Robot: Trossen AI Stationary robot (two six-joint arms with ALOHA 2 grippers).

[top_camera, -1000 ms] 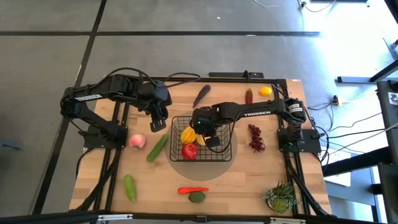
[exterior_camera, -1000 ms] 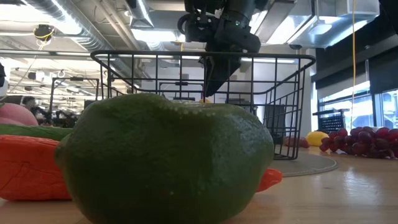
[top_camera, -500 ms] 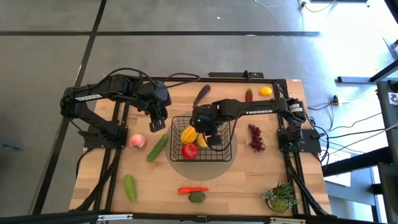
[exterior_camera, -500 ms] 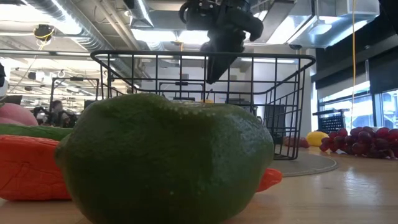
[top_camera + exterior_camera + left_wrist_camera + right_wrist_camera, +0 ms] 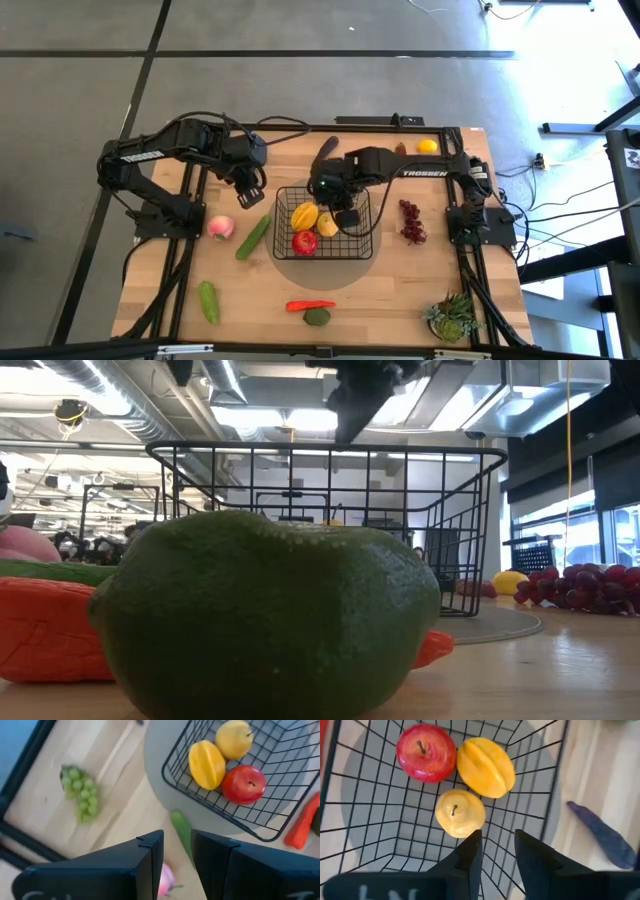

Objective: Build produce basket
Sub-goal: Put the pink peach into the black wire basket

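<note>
High view. A black wire-mesh basket (image 5: 323, 223) sits on a grey round mat (image 5: 322, 268) mid-tabletop (image 5: 380, 290). It holds a red apple (image 5: 305, 241), a ridged yellow fruit (image 5: 304, 215) and a pale yellow pear (image 5: 327, 224). The right claw (image 5: 345, 217) hangs over the basket's far side; the arm hides part of the mesh. The left claw (image 5: 249, 195) is above bare wood, beside the basket's far-left corner. Loose produce on the tabletop: pink peach (image 5: 221, 227), cucumber (image 5: 253, 238), second cucumber (image 5: 208, 301), red chilli (image 5: 310, 305), dark red grapes (image 5: 411, 221), purple eggplant (image 5: 323, 155). A spiky potted plant (image 5: 452, 316) stands at the near-right corner.

Low view. A dimpled green fruit (image 5: 265, 615) fills the foreground and hides most of the basket's lower part (image 5: 420, 510). The right claw is cut off at the upper edge.

Left wrist view. The two dark fingers (image 5: 150, 862) stand apart, with a narrow gap and nothing between them. Beyond them lie green grapes (image 5: 80, 792), blurred, and the basket's corner (image 5: 172, 775).

Right wrist view. The fingers (image 5: 472, 852) are parted and empty, above the pear (image 5: 459, 812). The eggplant (image 5: 602, 835) lies outside the mesh.
</note>
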